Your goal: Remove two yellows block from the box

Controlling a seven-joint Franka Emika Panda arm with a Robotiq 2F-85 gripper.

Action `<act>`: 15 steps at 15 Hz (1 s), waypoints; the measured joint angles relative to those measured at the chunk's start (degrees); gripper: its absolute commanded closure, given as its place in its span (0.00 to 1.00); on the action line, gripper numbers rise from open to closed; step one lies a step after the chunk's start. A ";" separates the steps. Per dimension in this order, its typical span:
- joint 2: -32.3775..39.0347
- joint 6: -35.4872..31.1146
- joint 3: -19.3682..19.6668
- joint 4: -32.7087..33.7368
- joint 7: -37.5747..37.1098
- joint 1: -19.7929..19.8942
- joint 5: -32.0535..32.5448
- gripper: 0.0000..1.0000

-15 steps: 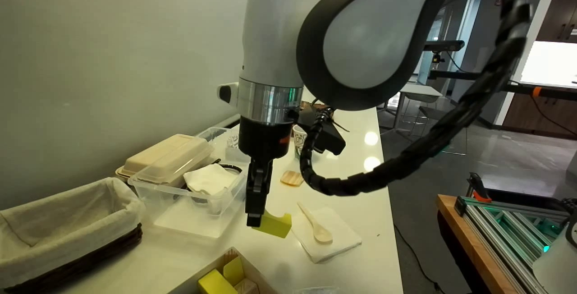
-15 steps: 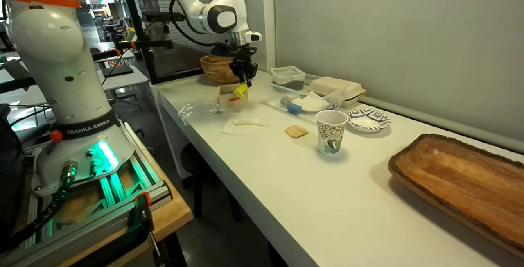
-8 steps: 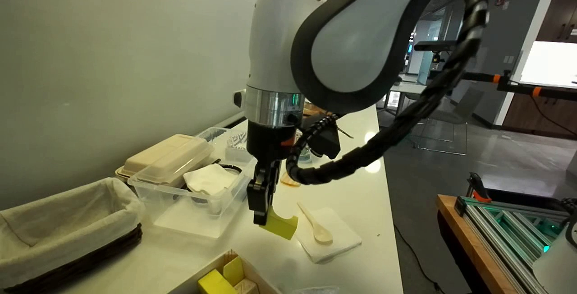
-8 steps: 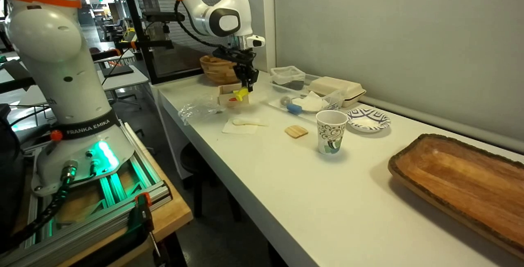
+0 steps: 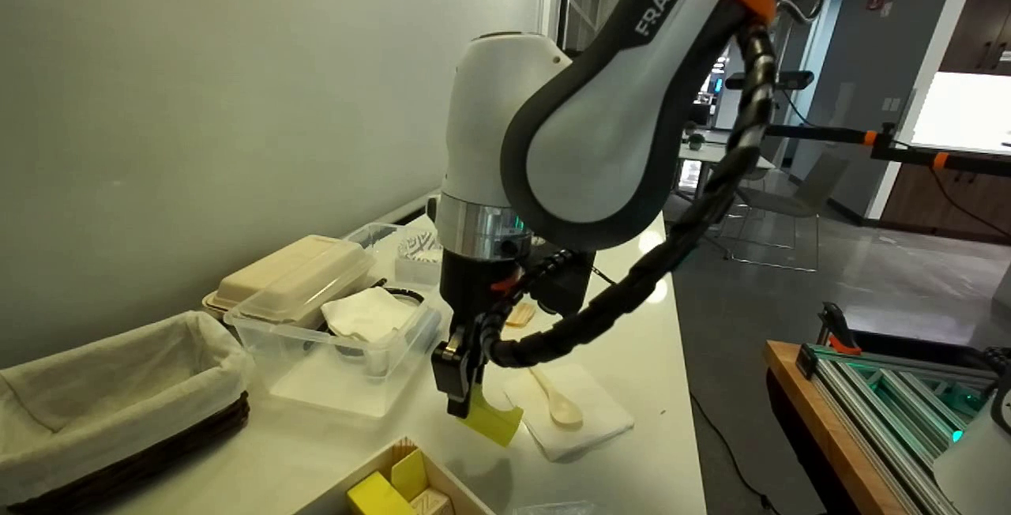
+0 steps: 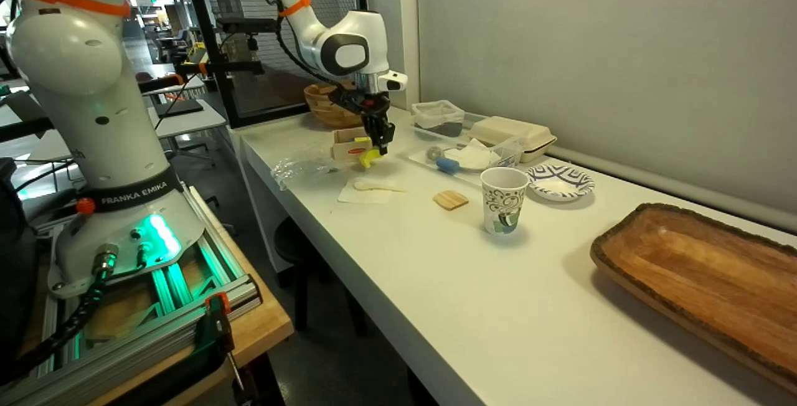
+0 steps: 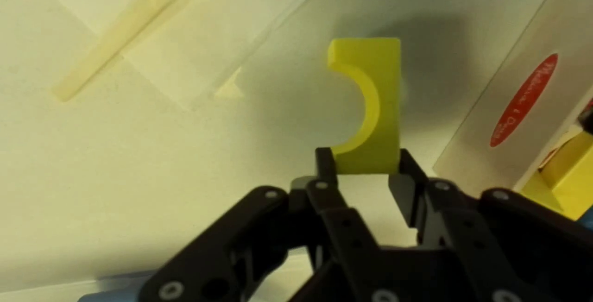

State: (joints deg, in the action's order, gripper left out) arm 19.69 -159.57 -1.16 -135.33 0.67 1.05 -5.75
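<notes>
Stretching along a pale wall (image 5: 237,104), a white table (image 6: 473,306) lies beneath the robot arm (image 5: 497,120), whose last section points down in both exterior views. A clear plastic tub (image 5: 395,385) sits on the table near the wall. The tan box (image 7: 472,154), open-topped and marked with a red oval label (image 7: 523,100), stands just beside the gripper (image 7: 366,163), to its right in the wrist view. To the left in that view are a white napkin (image 5: 604,412) and a pale spoon (image 5: 565,411) lying on it. The gripper is clamped on a yellow block (image 7: 388,112): its two fingers (image 7: 326,167) press opposite sides of one end, and the rest of the block juts out beyond their tips, the curved hollow facing left in the wrist view. That block hangs above the table, outside the box, between box and napkin. Inside the box, another yellow block (image 5: 379,493) lies apart from the fingers; next to it shows a further yellow face, and whether this belongs to a separate block cannot be told.
</notes>
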 measured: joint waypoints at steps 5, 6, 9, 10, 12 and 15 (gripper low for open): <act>3.19 -3.80 -0.23 0.39 -0.81 0.96 -2.00 0.39; 3.37 -3.89 -0.38 0.50 -0.95 1.19 -2.39 0.33; 3.59 -3.90 -1.21 0.62 -1.34 1.74 -3.40 0.09; 3.54 -3.90 -1.75 0.70 -1.38 1.83 -3.92 0.02; 3.09 -3.90 -3.57 0.85 -1.60 1.98 -5.84 0.00; 1.45 -3.90 -7.89 1.13 -1.65 2.18 -10.19 0.00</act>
State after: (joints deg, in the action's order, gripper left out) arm 21.14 -163.47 -9.06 -134.20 -0.98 3.23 -15.94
